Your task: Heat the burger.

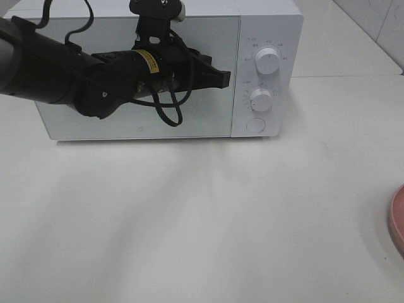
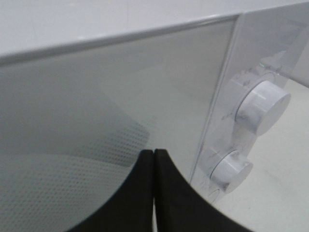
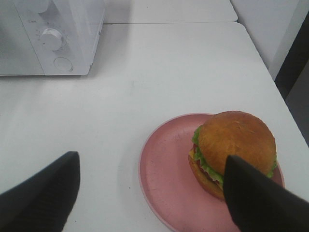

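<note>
Exterior high: your left arm (image 1: pixel 63 69) reached across the closed microwave (image 1: pixel 265 31) door, its left gripper (image 1: pixel 222 78) pinched together just short of the two dials (image 1: pixel 267 62). Only a sliver of the pink plate (image 1: pixel 398 218) showed at the right edge; you could not see the burger here.

Left wrist: fingers (image 2: pixel 140 193) pressed flat against each other, holding nothing, close before the door glass (image 2: pixel 96 106).

Right wrist: your right gripper (image 3: pixel 149 193) stood spread wide and empty above the table (image 3: pixel 169 67). The burger (image 3: pixel 234 152) sat on the plate's far side, partly behind one finger (image 3: pixel 263 200), well apart from the microwave.
</note>
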You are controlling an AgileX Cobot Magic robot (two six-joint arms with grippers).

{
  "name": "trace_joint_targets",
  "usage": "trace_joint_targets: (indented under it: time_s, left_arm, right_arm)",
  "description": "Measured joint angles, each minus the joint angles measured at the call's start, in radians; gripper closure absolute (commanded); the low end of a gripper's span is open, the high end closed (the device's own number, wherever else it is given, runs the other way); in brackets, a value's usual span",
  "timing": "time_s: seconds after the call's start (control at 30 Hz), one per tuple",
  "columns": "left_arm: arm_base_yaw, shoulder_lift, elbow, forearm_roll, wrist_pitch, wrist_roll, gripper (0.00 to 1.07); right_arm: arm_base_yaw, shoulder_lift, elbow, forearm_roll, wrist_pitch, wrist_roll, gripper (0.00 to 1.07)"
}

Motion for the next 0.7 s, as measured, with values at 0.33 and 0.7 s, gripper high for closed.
trace_joint_targets:
  time_s: [0.33,0.7]
  left_arm:
    - [-0.025,-0.131,-0.007,-0.048,0.402,0.0,1.07]
    - [-0.028,-0.245,-0.007,-0.055,0.868,0.0,0.05]
  right_arm:
    - [0.0,0.0,0.0,0.0,0.0,0.0,0.31]
    - [0.0,0.0,0.0,0.0,0.0,0.0,0.31]
